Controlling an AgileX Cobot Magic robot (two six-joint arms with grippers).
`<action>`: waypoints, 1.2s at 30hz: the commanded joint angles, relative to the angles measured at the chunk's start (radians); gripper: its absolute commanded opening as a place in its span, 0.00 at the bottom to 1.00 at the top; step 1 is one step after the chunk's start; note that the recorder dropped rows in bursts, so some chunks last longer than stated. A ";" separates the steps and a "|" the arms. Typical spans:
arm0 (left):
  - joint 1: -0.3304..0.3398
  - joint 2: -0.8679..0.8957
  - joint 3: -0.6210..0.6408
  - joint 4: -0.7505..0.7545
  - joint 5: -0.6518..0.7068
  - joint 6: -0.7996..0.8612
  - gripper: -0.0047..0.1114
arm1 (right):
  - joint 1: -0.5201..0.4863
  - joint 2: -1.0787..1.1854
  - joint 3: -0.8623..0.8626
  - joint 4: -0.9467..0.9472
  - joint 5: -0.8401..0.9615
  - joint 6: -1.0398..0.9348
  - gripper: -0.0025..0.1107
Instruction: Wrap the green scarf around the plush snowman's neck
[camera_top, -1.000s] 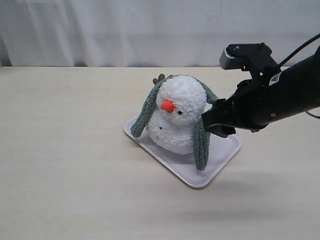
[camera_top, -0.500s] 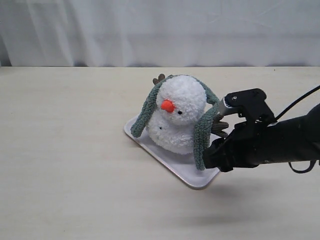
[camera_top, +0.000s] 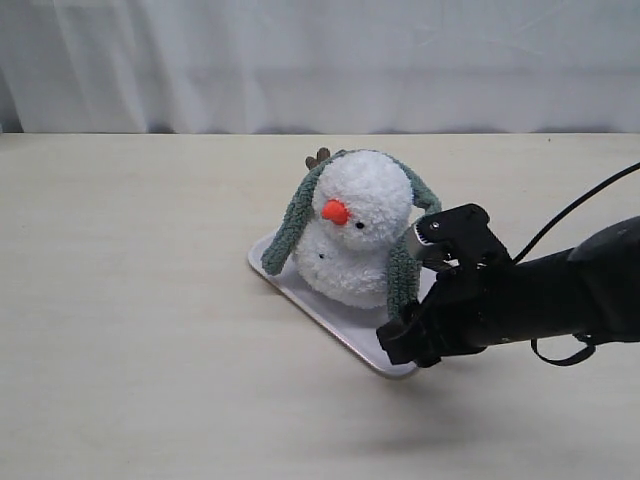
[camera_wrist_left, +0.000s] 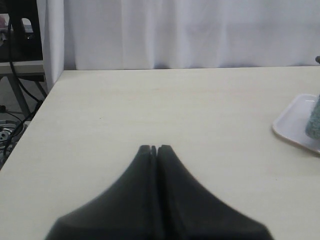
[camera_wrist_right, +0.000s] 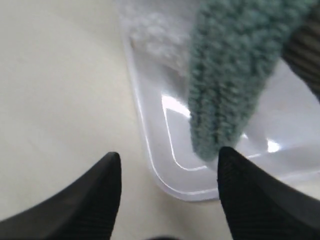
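The plush snowman (camera_top: 352, 235) sits upright on a white tray (camera_top: 330, 316). The green scarf (camera_top: 288, 230) lies over the back of its head, and one end hangs down each side. My right gripper (camera_top: 396, 341) is low at the tray's front corner, just below the scarf's right end (camera_top: 403, 283). In the right wrist view that gripper (camera_wrist_right: 170, 155) is open. The scarf end (camera_wrist_right: 230, 85) hangs just ahead of one fingertip (camera_wrist_right: 226, 153), and nothing is between the jaws. My left gripper (camera_wrist_left: 154, 148) is shut and empty, over bare table far from the tray (camera_wrist_left: 294, 123).
A white curtain (camera_top: 320, 60) hangs behind the table's far edge. A brown twig arm (camera_top: 318, 157) sticks up behind the snowman's head. In the left wrist view, the table's side edge and cables (camera_wrist_left: 15, 125) show beyond it.
My right arm has come down and to the left, from beside the snowman's head to the tray's front corner under the hanging scarf end. The scarf and the snowman have not moved.
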 joint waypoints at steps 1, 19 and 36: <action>0.003 -0.003 0.003 0.002 -0.008 -0.005 0.04 | -0.003 0.007 -0.008 0.244 -0.026 -0.238 0.50; 0.003 -0.003 0.003 0.002 -0.008 -0.005 0.04 | -0.003 -0.055 -0.081 0.192 0.124 -0.187 0.07; 0.003 -0.003 0.003 0.002 -0.008 -0.005 0.04 | -0.003 0.049 -0.023 -0.251 -0.147 0.270 0.50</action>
